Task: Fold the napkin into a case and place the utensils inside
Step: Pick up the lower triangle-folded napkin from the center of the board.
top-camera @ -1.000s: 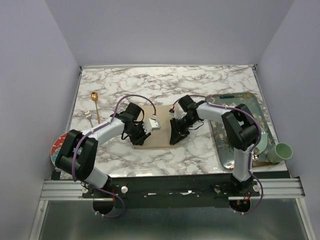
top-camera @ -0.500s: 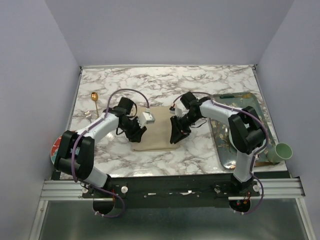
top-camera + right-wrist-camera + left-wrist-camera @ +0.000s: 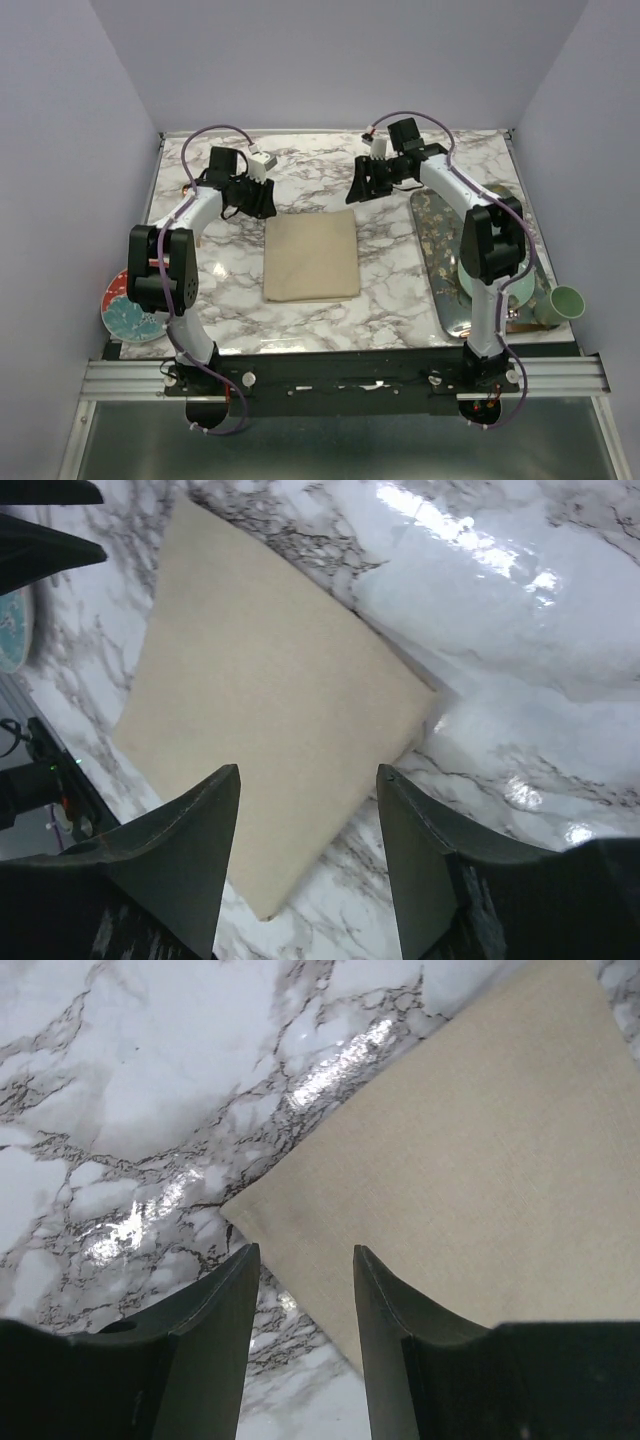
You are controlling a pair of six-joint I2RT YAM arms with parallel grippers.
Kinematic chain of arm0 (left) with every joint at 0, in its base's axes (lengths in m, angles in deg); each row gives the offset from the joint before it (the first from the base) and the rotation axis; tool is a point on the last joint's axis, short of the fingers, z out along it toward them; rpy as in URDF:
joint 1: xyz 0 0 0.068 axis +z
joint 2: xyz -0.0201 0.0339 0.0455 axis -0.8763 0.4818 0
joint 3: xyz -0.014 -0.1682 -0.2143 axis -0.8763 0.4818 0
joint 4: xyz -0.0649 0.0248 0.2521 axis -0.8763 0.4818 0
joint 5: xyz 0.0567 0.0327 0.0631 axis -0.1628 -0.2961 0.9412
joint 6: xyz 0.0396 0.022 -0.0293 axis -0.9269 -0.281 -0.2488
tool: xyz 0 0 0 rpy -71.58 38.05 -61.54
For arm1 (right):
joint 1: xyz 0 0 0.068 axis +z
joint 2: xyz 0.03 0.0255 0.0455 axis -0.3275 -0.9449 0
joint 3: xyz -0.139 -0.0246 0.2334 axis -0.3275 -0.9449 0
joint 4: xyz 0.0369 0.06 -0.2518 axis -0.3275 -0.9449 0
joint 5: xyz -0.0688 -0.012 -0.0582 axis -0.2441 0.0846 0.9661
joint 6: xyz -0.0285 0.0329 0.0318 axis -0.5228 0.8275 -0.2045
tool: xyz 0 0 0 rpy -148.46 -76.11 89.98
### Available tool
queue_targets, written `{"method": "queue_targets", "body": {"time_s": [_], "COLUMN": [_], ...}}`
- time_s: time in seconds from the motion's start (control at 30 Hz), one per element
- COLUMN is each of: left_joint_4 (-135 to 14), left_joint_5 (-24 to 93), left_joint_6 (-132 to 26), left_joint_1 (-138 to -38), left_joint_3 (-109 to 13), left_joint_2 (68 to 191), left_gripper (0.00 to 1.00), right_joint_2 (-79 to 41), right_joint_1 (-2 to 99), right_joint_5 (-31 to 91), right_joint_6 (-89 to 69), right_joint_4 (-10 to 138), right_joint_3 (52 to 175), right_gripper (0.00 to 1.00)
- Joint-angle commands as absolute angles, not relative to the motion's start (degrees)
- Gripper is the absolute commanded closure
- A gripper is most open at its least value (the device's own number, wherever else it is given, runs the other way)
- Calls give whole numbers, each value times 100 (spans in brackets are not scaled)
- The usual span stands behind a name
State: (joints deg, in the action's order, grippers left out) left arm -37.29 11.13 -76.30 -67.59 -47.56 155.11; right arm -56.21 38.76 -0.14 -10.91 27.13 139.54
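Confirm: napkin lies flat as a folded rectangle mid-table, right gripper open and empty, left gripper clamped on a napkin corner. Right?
Not quite. The left gripper is open and empty too: in the left wrist view its jaws stand apart with nothing between them, clear of the napkin. The rest holds: the napkin lies flat as a folded rectangle mid-table and the right gripper is open and empty.

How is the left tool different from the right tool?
The left tool hangs by the napkin's far left corner; the right tool hangs by its far right corner. The right tool gapes wider than the left tool. Both are open and hold nothing.
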Motion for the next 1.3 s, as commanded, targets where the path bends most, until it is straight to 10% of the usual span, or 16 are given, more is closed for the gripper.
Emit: {"method": "queue_targets", "body": {"time_s": [0.0,0.63,1.27], "left_joint_4": [-4099,-3924,-3888], "left_joint_5": [1517,1588,1342], "left_joint_6": [-6792,-6519,-6440], "left_joint_1": [-6709,-6550,-6225], "left_joint_3": [-5030,-5206,-5083], "left_joint_2": [15894,16290,16149], "left_gripper": [49,49,48], "right_joint_2": [-6352,-7302,-6248], "right_joint_1": [3845,3845,4056], "right_joint_5": [310,90,-464], "right_joint_6": [-952,-645,-1575], "right_joint_4": [2870,3187,3661], "right_joint_3": [14343,14606,13719], "right_gripper": [34,39,99]}}
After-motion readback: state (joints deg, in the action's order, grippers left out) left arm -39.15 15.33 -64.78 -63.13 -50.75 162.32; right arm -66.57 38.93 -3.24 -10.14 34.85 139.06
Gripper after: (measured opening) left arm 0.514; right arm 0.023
